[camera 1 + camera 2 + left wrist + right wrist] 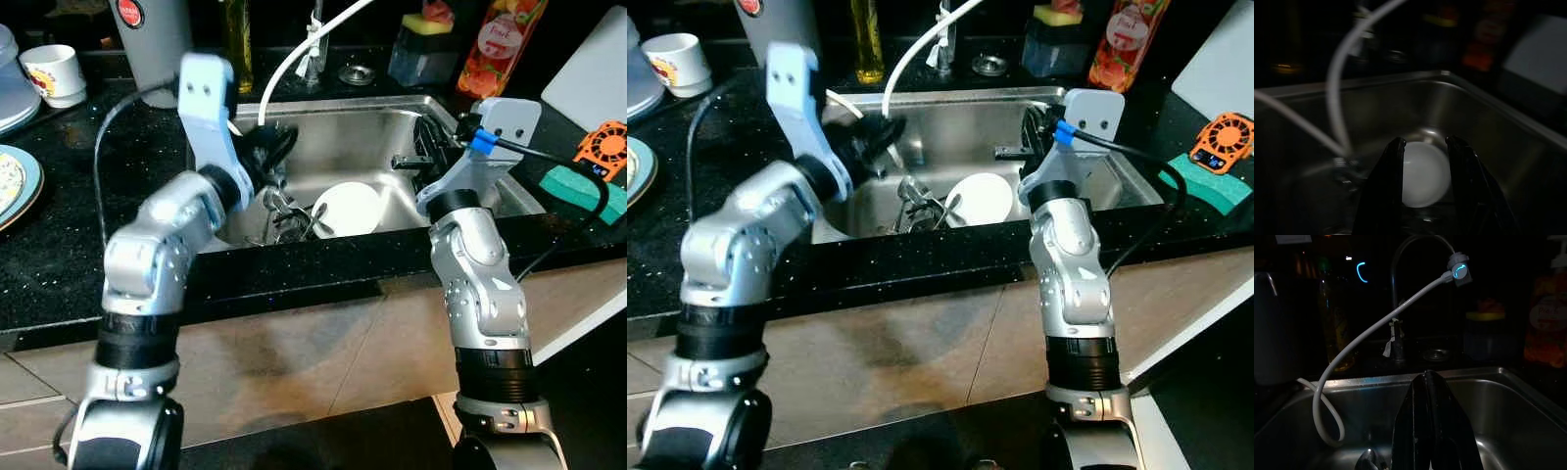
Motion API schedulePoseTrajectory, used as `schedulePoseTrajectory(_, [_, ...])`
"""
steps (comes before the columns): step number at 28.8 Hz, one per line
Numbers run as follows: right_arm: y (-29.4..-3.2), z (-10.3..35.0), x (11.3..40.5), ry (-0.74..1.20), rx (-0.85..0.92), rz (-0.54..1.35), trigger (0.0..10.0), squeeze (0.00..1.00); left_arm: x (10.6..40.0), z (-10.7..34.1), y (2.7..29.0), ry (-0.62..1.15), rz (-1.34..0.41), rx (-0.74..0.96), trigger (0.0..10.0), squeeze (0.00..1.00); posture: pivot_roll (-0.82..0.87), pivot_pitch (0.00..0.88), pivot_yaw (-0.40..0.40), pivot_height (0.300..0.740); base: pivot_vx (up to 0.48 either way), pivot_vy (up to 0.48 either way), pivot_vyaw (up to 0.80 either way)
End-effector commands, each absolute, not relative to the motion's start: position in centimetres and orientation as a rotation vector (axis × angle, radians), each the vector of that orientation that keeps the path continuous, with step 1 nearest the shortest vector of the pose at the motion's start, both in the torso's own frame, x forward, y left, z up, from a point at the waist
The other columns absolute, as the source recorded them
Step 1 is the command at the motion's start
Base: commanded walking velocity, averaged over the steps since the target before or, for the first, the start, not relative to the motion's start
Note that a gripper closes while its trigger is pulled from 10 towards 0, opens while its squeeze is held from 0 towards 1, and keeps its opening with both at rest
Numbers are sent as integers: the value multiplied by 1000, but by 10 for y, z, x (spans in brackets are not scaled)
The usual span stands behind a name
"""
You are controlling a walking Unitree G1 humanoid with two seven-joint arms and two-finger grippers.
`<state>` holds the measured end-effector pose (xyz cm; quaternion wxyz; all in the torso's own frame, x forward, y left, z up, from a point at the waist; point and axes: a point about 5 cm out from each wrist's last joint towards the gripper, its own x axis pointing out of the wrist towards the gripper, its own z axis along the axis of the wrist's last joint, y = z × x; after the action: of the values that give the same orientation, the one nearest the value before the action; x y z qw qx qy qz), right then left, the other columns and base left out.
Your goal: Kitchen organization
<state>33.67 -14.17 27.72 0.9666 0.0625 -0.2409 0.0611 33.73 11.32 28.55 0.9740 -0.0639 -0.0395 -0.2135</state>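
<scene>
My left gripper [1425,152], fingers parted and empty, frames the white plate [345,208] ahead (ready to grasp); right gripper [1426,382] waits closed.

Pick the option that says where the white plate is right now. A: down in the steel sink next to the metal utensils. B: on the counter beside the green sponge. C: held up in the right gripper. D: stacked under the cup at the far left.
A: the white plate lies in the sink beside the utensils, and the left gripper, fingers open, points level across the sink, higher than the plate.
</scene>
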Motion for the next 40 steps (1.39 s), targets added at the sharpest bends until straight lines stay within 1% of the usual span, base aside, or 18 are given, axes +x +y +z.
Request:
schedulePoseTrajectory(1, [-140, 273, 334, -487, 136, 146, 10000, 0, 335, 284, 122, -96, -360, -91, 10000, 0, 138, 62, -33, 740, 0, 0, 0])
schedulePoseTrajectory(2, [-140, 273, 334, -487, 136, 146, 10000, 0, 335, 284, 122, -96, -360, -91, 10000, 0, 138, 62, -33, 740, 0, 0, 0])
schedulePoseTrajectory(3, [-137, 272, 332, -488, 122, 171, 10000, 0, 333, 288, 128, -157, -337, -71, 10000, 0, 142, 67, -35, 740, 0, 0, 0])
schedulePoseTrajectory(4, [-134, 269, 329, -484, 105, 192, 10000, 0, 333, 286, 135, -166, -305, -27, 10000, 0, 142, 69, -34, 740, 0, 0, 0])
schedulePoseTrajectory(9, [-131, 261, 326, -452, 79, 198, 10000, 0, 329, 279, 145, -157, -295, -13, 10000, 0, 138, 74, -30, 740, 0, 0, 0])
schedulePoseTrajectory(11, [-138, 251, 331, -400, 13, 133, 10000, 0, 328, 273, 149, -154, -240, 35, 10000, 0, 136, 75, -28, 740, 0, 0, 0])
schedulePoseTrajectory(13, [-143, 247, 332, -378, -2, 93, 10000, 0, 327, 270, 150, -166, -203, 54, 10000, 0, 132, 79, -26, 740, 0, 0, 0])
schedulePoseTrajectory(19, [-151, 244, 334, -355, -34, 36, 10000, 0, 323, 263, 151, -189, -184, 78, 10000, 0, 130, 75, -25, 740, 0, 0, 0])
schedulePoseTrajectory(24, [-174, 247, 336, -379, -72, -163, 10000, 0, 317, 251, 155, -212, -144, 47, 10000, 0, 131, 62, -30, 740, 0, 0, 0])
schedulePoseTrajectory(27, [-176, 248, 336, -383, -73, -178, 10000, 0, 317, 250, 155, -213, -146, 45, 10000, 0, 132, 61, -30, 740, 0, 0, 0])
schedulePoseTrajectory(30, [-177, 252, 336, -402, -56, -174, 10000, 0, 317, 247, 160, -198, -94, 88, 10000, 0, 133, 54, -31, 740, 0, 0, 0])
schedulePoseTrajectory(31, [-175, 254, 336, -416, -38, -148, 10000, 0, 318, 243, 163, -181, -61, 101, 10000, 0, 134, 49, -36, 740, 0, 0, 0])
schedulePoseTrajectory(37, [-168, 254, 337, -421, -27, -113, 10000, 0, 318, 238, 160, -180, -61, 98, 10000, 0, 128, 42, -40, 740, 0, 0, 0])
schedulePoseTrajectory(40, [-164, 243, 339, -357, 114, -109, 10000, 0, 319, 235, 152, -192, -92, 75, 10000, 0, 128, 40, -42, 740, 0, 0, 0])
